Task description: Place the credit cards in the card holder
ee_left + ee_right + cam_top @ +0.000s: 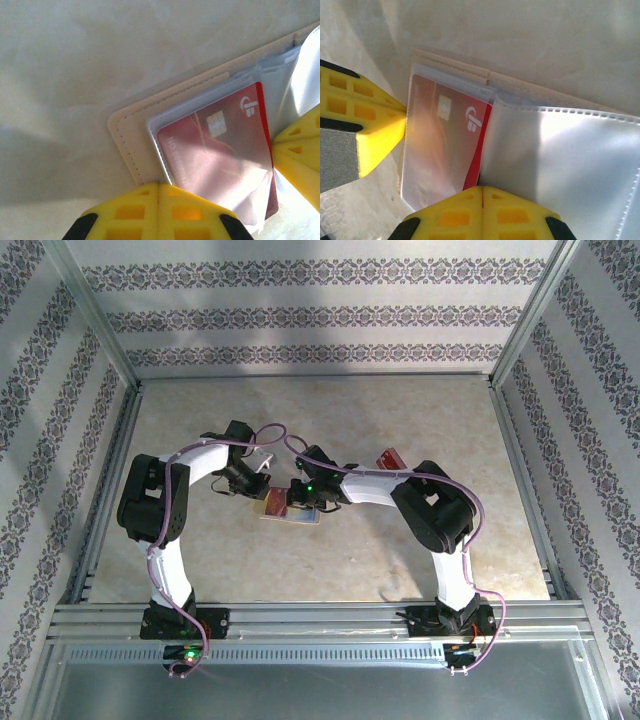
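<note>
**Yellow fingers (145,225) shut at the card holder (127,145), one card nearly sleeved**

Closest to each wrist camera, we see yellow fingers meeting with no gap. The left pincer (158,192) is closed at one edge of the open tan holder. The right pincer (482,195) is closed near the holder's middle, where the loose clear sleeves (560,160) fold away. We cannot tell whether either one nips a film of plastic.

A red credit card (220,145) lies inside a clear sleeve of the holder, which sits flat on the surface (400,550) between the two arms. A narrow strip along one edge shows bare red, so we judge it not quite home. In the top view a second red card (388,459) rests on the surface just beyond the right arm, apart from the holder.

We expect the cards to be light, stiff and slick. Lying flat they offer little to grip, so an edge is the place to take hold. The sleeves look soft and floppy and their mouths may collapse. The holder itself seems light enough to skid, so we would pin it with one pincer while the other feeds a card in.
</note>
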Robot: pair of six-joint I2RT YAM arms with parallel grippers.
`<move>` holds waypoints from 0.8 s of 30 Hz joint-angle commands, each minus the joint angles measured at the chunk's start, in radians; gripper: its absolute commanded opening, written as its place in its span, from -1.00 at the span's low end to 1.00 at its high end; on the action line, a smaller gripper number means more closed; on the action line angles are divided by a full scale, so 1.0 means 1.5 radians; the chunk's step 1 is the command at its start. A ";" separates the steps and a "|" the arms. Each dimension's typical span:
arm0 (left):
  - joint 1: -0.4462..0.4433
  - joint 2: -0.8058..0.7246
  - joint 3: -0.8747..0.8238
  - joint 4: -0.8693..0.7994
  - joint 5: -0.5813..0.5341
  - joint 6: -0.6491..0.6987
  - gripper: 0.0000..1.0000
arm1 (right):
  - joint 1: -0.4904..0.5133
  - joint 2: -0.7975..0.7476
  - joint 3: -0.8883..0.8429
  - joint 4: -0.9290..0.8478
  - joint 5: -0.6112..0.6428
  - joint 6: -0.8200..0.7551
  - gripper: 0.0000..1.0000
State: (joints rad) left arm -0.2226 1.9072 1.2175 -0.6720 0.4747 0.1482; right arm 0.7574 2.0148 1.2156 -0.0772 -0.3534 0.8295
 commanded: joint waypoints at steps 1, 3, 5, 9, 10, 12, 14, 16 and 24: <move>-0.009 -0.010 0.001 -0.003 0.000 0.000 -0.82 | 0.004 -0.038 0.002 -0.012 0.003 -0.019 -0.90; -0.008 -0.028 0.001 -0.003 -0.014 0.008 -0.76 | 0.000 -0.072 -0.020 -0.016 0.015 -0.025 -0.87; -0.008 -0.047 0.004 -0.007 -0.022 0.010 -0.68 | -0.006 -0.103 -0.040 -0.029 0.026 -0.032 -0.84; -0.017 -0.080 0.004 -0.006 -0.009 -0.005 -0.41 | -0.023 -0.158 -0.107 -0.013 0.038 -0.027 -0.80; -0.026 -0.083 0.003 -0.003 -0.002 -0.010 -0.34 | -0.028 -0.166 -0.121 -0.004 0.038 -0.024 -0.80; -0.057 -0.079 0.011 -0.010 0.005 -0.011 -0.23 | -0.041 -0.178 -0.151 0.012 0.033 -0.017 -0.79; -0.095 -0.070 0.028 -0.029 0.000 -0.004 -0.14 | -0.048 -0.191 -0.176 0.027 0.031 -0.010 -0.79; -0.127 -0.057 0.041 -0.039 -0.005 -0.008 -0.12 | -0.053 -0.201 -0.197 0.042 0.036 -0.007 -0.78; -0.182 0.017 0.081 -0.065 -0.027 -0.011 -0.14 | -0.064 -0.201 -0.229 0.075 0.027 0.000 -0.77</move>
State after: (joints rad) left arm -0.4965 1.8980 1.3216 -0.7067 0.4610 0.1375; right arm 0.6647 1.7401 0.8925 -0.0135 -0.3218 0.8146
